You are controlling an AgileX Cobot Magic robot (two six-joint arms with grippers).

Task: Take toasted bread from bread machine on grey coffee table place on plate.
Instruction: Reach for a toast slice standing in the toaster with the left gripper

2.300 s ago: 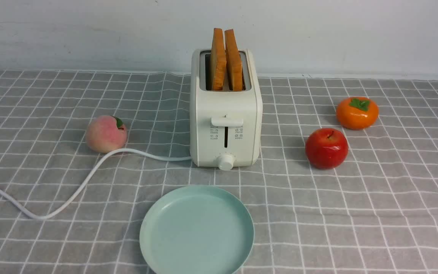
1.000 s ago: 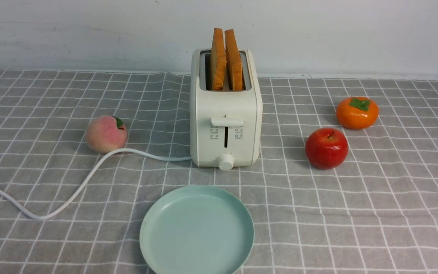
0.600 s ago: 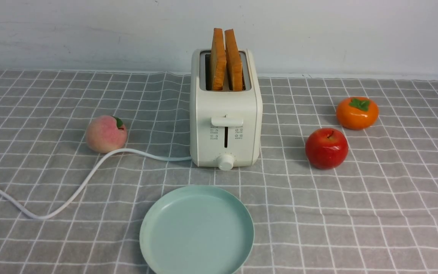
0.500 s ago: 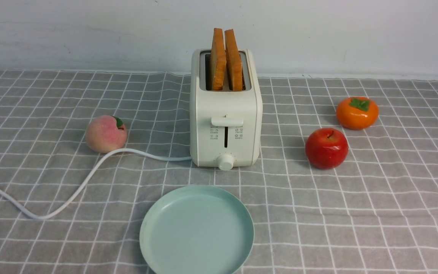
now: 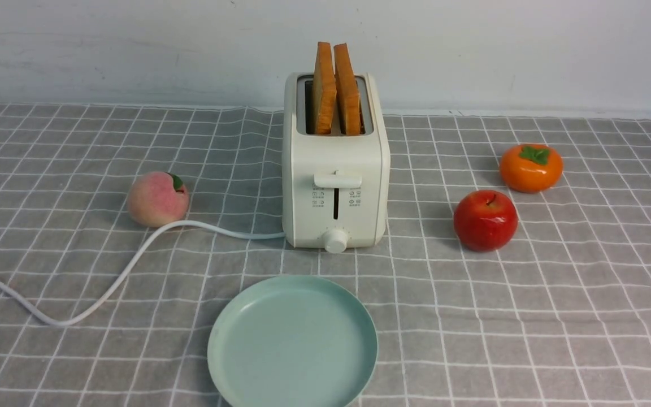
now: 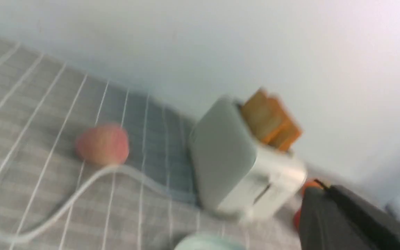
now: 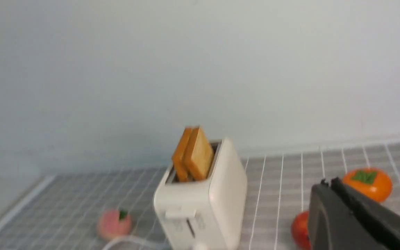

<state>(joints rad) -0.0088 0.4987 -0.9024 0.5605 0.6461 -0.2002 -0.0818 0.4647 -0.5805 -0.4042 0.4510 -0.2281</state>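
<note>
Two slices of toasted bread (image 5: 335,85) stand upright in the slots of the cream-white bread machine (image 5: 335,169) at the middle of the grey coffee table (image 5: 557,294). The toasted bread (image 7: 193,154) and the bread machine (image 7: 203,205) show again in the right wrist view, and blurred in the left wrist view as toasted bread (image 6: 269,121) in the bread machine (image 6: 234,166). The mint-green plate (image 5: 293,342) lies bare in front of the bread machine. Neither arm shows in the front view. My left gripper (image 6: 319,184) and right gripper (image 7: 326,182) are both shut on nothing, well short of the bread machine.
A peach (image 5: 157,199) lies left of the bread machine, touching its white cord (image 5: 105,282), which trails off the left edge. A red apple (image 5: 485,220) and an orange persimmon (image 5: 530,167) sit to the right. A pale wall stands behind the table.
Nothing on the table has moved in the front view. Both grippers have closed within the last second, out of that view.
</note>
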